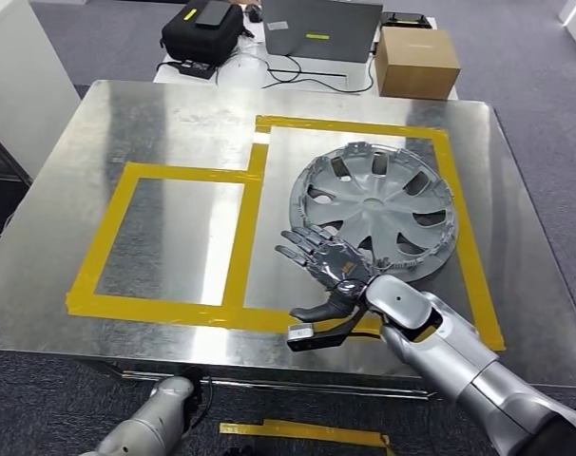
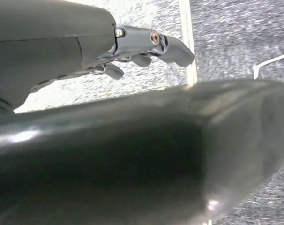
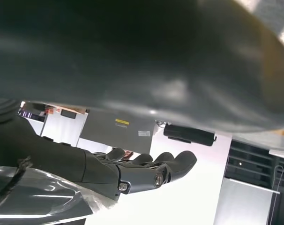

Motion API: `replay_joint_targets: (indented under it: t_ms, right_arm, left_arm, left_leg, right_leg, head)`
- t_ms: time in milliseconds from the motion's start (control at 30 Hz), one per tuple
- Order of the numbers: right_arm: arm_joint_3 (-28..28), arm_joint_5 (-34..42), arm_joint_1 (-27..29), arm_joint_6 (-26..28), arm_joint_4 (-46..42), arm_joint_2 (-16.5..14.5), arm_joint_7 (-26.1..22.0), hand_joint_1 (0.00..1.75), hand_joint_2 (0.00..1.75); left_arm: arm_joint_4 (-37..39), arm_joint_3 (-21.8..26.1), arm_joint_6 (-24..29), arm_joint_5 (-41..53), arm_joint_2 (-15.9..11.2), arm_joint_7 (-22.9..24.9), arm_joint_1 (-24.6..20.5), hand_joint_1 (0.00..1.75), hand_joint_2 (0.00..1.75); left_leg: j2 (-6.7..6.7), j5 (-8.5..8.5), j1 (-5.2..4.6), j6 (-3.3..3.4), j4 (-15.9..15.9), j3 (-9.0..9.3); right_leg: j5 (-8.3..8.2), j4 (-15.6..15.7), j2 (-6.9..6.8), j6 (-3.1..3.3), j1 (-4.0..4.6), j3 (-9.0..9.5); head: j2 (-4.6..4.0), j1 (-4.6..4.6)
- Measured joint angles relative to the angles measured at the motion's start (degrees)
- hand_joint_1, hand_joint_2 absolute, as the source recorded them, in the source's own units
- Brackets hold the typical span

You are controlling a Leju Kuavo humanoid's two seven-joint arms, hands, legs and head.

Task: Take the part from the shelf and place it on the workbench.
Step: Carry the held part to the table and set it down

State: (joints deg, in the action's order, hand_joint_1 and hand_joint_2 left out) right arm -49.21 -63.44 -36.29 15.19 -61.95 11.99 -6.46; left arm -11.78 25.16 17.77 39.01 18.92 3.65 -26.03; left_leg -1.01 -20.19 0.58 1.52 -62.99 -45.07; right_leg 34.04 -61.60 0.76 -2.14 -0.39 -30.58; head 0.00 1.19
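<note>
Head view: a silver wheel cover (image 1: 374,204), the part in this task, lies flat on the steel workbench (image 1: 163,123), inside the larger of two rectangles marked out in yellow tape (image 1: 245,214). The robot's right hand (image 1: 327,258) hovers over the near edge of the cover with its fingers (image 1: 299,242) stretched out straight and slightly fanned, thumb (image 1: 316,310) dropped below the palm, holding nothing. Whether the palm touches the cover's rim cannot be told from this angle. The cover sits just beyond and beside that hand, its spokes and centre cap facing up. The smaller taped rectangle lies just past the hand's fingertips, on the side toward the robot's left arm (image 1: 156,423), which hangs below the near edge of the bench.

Past the far edge of the bench, well beyond the right hand, a white table carries a black bag (image 1: 202,33), a grey laptop (image 1: 321,27) with a yellow sticker, and a cardboard box (image 1: 416,62), with cables trailing between them.

Right wrist view: the right hand's dark fingers (image 3: 175,161) extend together, nearly straight, with nothing between them; the laptop (image 3: 117,129) shows beyond the fingertips.

Left wrist view: the left hand (image 2: 147,47) hangs over grey carpet (image 2: 236,37), its fingers loosely extended and holding nothing.
</note>
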Motion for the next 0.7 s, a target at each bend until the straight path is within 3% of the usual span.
replay_joint_targets:
  t_ms: [67, 133, 167, 200, 267, 333, 367, 433, 500, 533, 633, 700]
  right_arm:
    - [0.03, 0.02, 0.13, 0.43, 0.22, 0.08, -0.07, 0.0, 0.0]
    - [0.01, 0.07, 0.23, 0.61, 0.4, 0.1, -0.2, 0.0, 0.0]
    - [0.0, 0.14, 0.23, 0.67, 0.45, 0.08, -0.28, 0.0, 0.0]
    - [-0.01, 0.21, 0.24, 0.71, 0.51, 0.07, -0.35, 0.0, 0.0]
    - [-0.02, 0.34, 0.35, 0.75, 0.74, 0.06, -0.4, 0.0, 0.0]
    - [-0.08, 0.39, 0.49, 0.73, 1.03, 0.05, -0.48, 0.0, 0.0]
    - [-0.12, 0.4, 0.51, 0.73, 1.14, 0.05, -0.53, 0.0, 0.0]
    - [-0.17, 0.42, 0.48, 0.73, 1.25, 0.05, -0.62, 0.0, 0.0]
    - [-0.17, 0.46, 0.39, 0.74, 1.29, 0.05, -0.67, 0.0, 0.0]
    - [-0.17, 0.49, 0.37, 0.74, 1.32, 0.05, -0.72, 0.0, 0.0]
    - [-0.19, 0.5, 0.31, 0.75, 1.4, 0.05, -0.89, 0.0, 0.0]
    - [-0.18, 0.5, 0.24, 0.75, 1.4, 0.04, -1.0, 0.0, 0.0]
  left_arm:
    - [0.0, 0.15, 0.06, -0.03, 0.06, 0.43, 0.18, 0.0, 0.0]
    - [0.0, 0.27, 0.03, -0.04, 0.01, 0.79, 0.53, 0.0, 0.0]
    - [0.01, 0.31, -0.04, -0.08, 0.0, 0.9, 0.78, 0.0, 0.0]
    - [0.01, 0.37, -0.2, -0.23, -0.01, 1.03, 1.11, 0.0, 0.0]
    - [0.03, 0.47, -0.67, -0.5, 0.04, 1.37, 1.66, 0.0, 0.0]
    - [0.04, 0.52, -0.96, -0.54, 0.04, 1.83, 1.7, 0.0, 0.0]
    - [0.05, 0.52, -0.99, -0.51, 0.05, 2.0, 1.58, 0.0, 0.0]
    - [0.07, 0.52, -1.01, -0.49, 0.13, 2.12, 1.25, 0.0, 0.0]
    - [0.08, 0.52, -1.04, -0.48, 0.38, 2.12, 0.89, 0.0, 0.0]
    - [0.08, 0.52, -1.05, -0.49, 0.51, 2.13, 0.71, 0.0, 0.0]
    - [0.09, 0.52, -1.05, -0.48, 0.76, 2.2, 0.33, 0.0, 0.0]
    - [0.09, 0.52, -1.04, -0.48, 0.88, 2.27, 0.26, 0.0, 0.0]
  left_leg:
    - [0.04, 1.64, 0.28, -0.71, 0.84, -0.46]
    - [0.3, 2.16, 0.47, -1.47, 1.83, -0.96]
    - [0.45, 1.23, 0.47, -1.8, 1.45, -1.32]
    - [0.55, -0.74, 0.5, -2.11, -0.29, -1.86]
    - [0.63, -5.34, 0.65, -2.59, -7.08, -3.18]
    - [0.63, -7.42, 0.84, -3.02, -12.7, -3.6]
    - [0.61, -7.06, 0.95, -3.19, -12.8, -2.64]
    - [0.53, -5.49, 1.19, -3.48, -7.84, 1.47]
    - [0.55, -5.18, 1.03, -3.31, -2.96, 4.64]
    - [0.61, -5.68, 0.9, -3.04, -1.97, 5.16]
    - [0.82, -5.97, 0.88, -1.68, -0.87, 5.22]
    - [0.66, -5.64, 1.02, -0.7, -0.35, 5.07]
  right_leg:
    - [-0.6, 1.84, 0.14, 0.01, 0.49, 0.3]
    - [-2.27, 2.56, -0.15, 0.38, 0.35, -0.47]
    - [-3.09, 2.96, -0.32, 0.76, 0.16, -0.71]
    - [-3.73, 3.26, -0.51, 1.12, -0.07, -1.12]
    - [-4.35, 3.05, -0.72, 1.6, -0.11, -2.02]
    - [-4.63, 2.6, -0.85, 1.54, -0.22, -2.71]
    - [-4.69, 2.3, -0.89, 1.45, -0.31, -3.01]
    - [-4.57, 1.52, -0.88, 1.11, -0.56, -3.52]
    - [-4.44, 0.72, -0.73, 0.45, -0.46, -4.17]
    - [-4.49, 0.49, -0.66, 0.09, -0.37, -4.46]
    - [-4.59, 0.26, -0.69, -0.74, -0.37, -5.18]
    - [-2.49, -2.36, -0.71, -1.01, -0.36, -6.75]
  head:
    - [0.0, -0.04]
    - [0.0, -0.07]
    - [0.0, 0.01]
    - [0.0, 0.09]
    - [0.0, 0.17]
    - [0.0, 0.16]
    - [0.0, 0.17]
    - [0.0, 0.15]
    - [0.0, 0.28]
    - [0.0, 0.31]
    - [0.0, 0.16]
    - [0.0, -0.08]
